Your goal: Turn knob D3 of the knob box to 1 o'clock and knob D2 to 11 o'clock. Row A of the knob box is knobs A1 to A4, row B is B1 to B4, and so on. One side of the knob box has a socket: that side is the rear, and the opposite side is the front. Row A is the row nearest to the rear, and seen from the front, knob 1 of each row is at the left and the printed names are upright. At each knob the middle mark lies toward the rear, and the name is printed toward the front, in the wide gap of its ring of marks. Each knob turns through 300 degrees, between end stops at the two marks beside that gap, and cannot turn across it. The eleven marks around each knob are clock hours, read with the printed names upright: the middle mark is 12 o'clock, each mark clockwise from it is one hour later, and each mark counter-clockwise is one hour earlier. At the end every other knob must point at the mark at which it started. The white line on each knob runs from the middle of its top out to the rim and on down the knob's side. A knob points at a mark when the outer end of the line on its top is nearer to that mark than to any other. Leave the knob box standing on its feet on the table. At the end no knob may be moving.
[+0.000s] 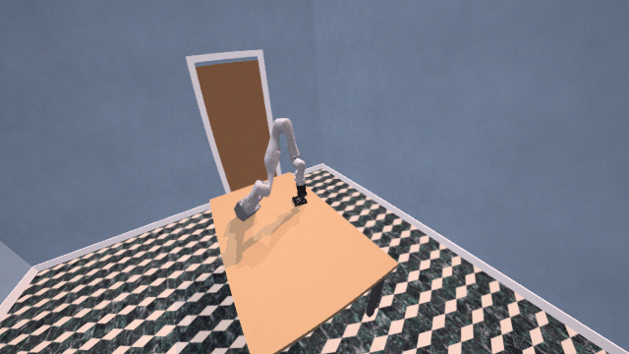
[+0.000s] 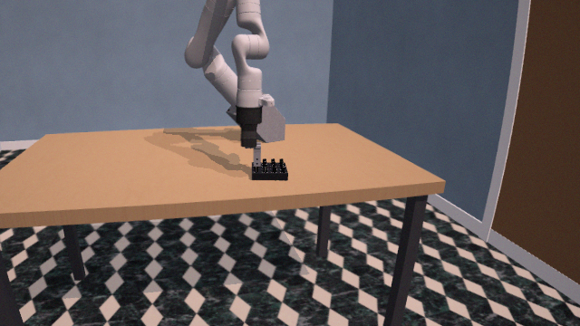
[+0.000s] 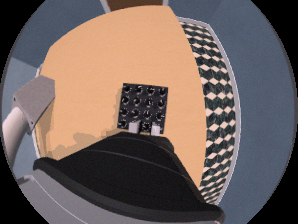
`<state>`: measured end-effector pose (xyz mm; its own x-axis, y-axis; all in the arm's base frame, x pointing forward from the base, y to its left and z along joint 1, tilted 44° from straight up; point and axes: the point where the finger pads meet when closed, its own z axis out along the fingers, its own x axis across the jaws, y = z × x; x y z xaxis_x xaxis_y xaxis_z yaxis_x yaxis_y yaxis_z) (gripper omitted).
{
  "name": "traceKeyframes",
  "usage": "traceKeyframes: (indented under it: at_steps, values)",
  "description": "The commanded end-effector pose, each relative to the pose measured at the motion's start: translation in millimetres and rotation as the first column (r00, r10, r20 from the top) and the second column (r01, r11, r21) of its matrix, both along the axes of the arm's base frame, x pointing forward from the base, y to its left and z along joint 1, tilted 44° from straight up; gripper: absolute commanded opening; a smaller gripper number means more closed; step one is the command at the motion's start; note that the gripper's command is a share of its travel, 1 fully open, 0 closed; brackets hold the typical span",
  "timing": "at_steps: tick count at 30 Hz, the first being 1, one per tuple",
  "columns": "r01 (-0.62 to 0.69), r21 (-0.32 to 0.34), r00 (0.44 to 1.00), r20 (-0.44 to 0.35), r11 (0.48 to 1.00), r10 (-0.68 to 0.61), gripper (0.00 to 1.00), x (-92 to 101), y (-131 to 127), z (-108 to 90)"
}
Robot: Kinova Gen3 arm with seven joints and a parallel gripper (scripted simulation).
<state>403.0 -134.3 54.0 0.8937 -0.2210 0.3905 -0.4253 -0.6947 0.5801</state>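
Observation:
The black knob box [image 1: 300,201] [image 2: 270,177] [image 3: 143,107] stands on the table, its knobs in four rows of four. In the wrist view my gripper [image 3: 146,126] is partly open, with one pale fingertip on each side of a knob in the row nearest the gripper body, third from the left. Gaps show between that knob and the fingers. The fingers hide much of the knobs beside it. In the exterior view a finger reaches down to knob height at the box's left end. The printed names and most white lines are too small to read, so I cannot tell which knob it is.
The wooden table [image 1: 314,265] [image 2: 136,190] [image 3: 95,60] carries the box near one edge. The arm's grey base [image 1: 247,208] [image 2: 273,124] [image 3: 37,100] stands on the table away from the box. Other knobs stand close around the fingers.

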Motion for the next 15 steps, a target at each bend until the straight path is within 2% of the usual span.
traceKeyframes:
  at_steps: [1, 15]
  values:
    - [0.004, -0.001, 1.0, -0.001, 1.0, -0.004, 0.46, -0.5, -3.1, -1.5]
    - [0.004, -0.001, 1.0, -0.001, 1.0, -0.004, 0.46, -0.1, -5.2, -3.6]
